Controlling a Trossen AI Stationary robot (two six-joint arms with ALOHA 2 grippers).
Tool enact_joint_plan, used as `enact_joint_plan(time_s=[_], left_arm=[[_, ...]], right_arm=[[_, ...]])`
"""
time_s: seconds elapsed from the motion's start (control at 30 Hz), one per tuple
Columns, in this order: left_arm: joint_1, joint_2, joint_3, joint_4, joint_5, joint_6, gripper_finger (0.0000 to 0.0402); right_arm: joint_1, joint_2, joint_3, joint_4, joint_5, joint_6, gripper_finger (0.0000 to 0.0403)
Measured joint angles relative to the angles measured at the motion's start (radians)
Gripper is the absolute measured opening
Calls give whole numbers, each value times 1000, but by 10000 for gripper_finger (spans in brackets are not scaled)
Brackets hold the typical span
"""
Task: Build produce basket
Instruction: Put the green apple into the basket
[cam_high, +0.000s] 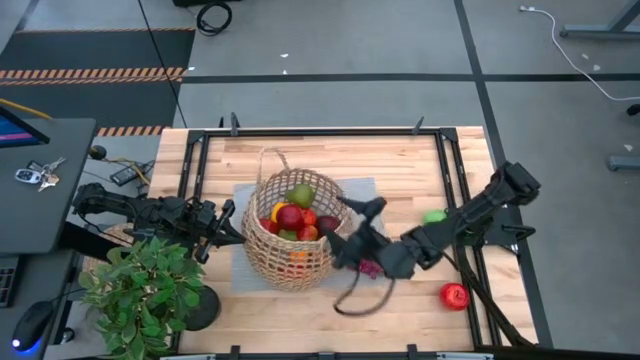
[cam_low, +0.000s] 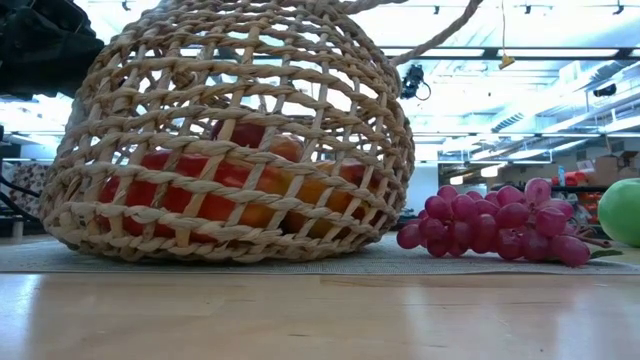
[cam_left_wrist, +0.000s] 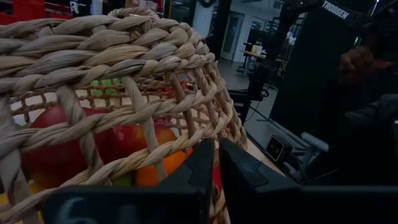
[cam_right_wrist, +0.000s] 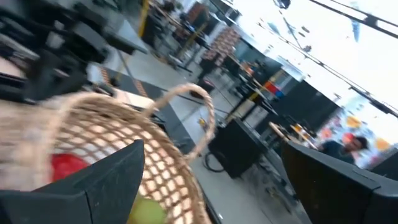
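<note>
Closest to the low camera is bare pale wood tabletop (cam_low: 300, 320), then the edge of a grey mat (cam_low: 450, 265) on which the wicker basket (cam_low: 235, 140) stands. In the left wrist view, the left gripper (cam_left_wrist: 216, 163) has its dark fingers pressed nearly together on the basket's woven wall, clamping a strand, with red apples (cam_left_wrist: 53, 140) and an orange (cam_left_wrist: 158, 174) showing through the weave. The right gripper (cam_high: 362, 222) hangs at the basket's right rim with its fingers spread wide and nothing between them. The only readable writing is "TROSSEN" in white on a dark panel (cam_left_wrist: 339, 9) beyond the basket. From above, the basket holds a green pear (cam_high: 301, 194), apples and a yellow fruit (cam_high: 279, 210). Purple grapes (cam_low: 495, 222) lie on the mat just right of the basket; a green fruit (cam_high: 434, 216) and a red apple (cam_high: 455, 295) sit farther right. A potted plant (cam_high: 145, 290) stands at the front-left corner. The low view shows a bright workshop ceiling; the overhead view shows grey floor with striped tape.
</note>
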Motion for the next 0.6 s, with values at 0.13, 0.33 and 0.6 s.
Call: enact_joint_plan(time_s=[0.13,0.33,0.6], left_arm=[[0,0,0,0,0,0,30],[0,0,0,0,0,0,31],[0,0,0,0,0,0,32]], right_arm=[[69,-1,0,-1,-2,0,380],[192,-1,-1,-47,-100,135,380],[312,-1,-1,-539,-318,844,380]])
